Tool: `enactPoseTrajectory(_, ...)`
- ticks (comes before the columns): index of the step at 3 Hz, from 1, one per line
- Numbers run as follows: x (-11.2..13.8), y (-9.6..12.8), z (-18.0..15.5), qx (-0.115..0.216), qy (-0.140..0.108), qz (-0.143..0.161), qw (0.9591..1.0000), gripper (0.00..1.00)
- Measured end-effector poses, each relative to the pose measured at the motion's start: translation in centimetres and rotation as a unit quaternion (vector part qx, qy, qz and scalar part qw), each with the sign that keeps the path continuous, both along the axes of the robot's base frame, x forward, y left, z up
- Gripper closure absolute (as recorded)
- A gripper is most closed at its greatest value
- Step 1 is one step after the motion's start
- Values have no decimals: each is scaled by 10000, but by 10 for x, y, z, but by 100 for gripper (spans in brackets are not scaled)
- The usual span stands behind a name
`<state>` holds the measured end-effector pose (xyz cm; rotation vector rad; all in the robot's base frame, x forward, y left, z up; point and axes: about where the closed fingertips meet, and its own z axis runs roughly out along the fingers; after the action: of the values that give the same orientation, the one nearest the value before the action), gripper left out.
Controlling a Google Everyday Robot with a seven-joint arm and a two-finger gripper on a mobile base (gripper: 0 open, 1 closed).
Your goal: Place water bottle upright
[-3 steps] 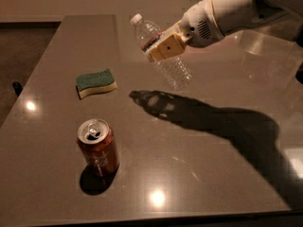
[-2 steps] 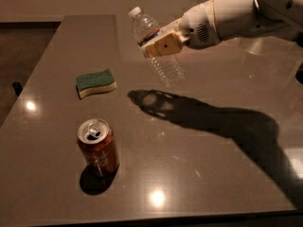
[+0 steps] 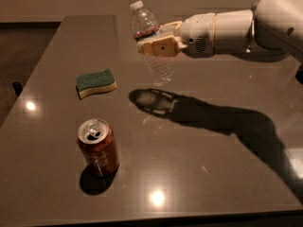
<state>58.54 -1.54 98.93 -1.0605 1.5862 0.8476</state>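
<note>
Now | claw (image 3: 151, 37) grasping one water bottle (image 3: 158, 69) (airborne, cap up) | one can (image 3: 98, 148) | one sponge (image 3: 96, 82)

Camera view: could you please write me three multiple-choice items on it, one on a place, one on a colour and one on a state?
1. Where is the sponge?
A. on the table, beyond the can
B. on the can
C. on the floor

2. What colour is the bottle's cap?
A. blue
B. white
C. green

3. What state is the bottle in?
A. lying on the table
B. standing on the table
C. held above the table by the hand

Answers:
1 A: it lies farther back than the can.
2 B: the cap is white.
3 C: the hand, over the table's far side, is shut on it, clear of the surface.
</note>
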Motion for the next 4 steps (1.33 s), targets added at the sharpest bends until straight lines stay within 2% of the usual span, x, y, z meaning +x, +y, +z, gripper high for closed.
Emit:
enactPoseTrajectory(1,3,-1,-5,405,-308,33,9987,100)
enactPoseTrajectory(2,6,-8,-12,755,-578,-19,9955,100)
enactPoseTrajectory(3,9,-18,-21,1137,-959,-115,9888,100)
enactPoseTrajectory(4,11,-23,-25,1316,-1144,-152,9846,100)
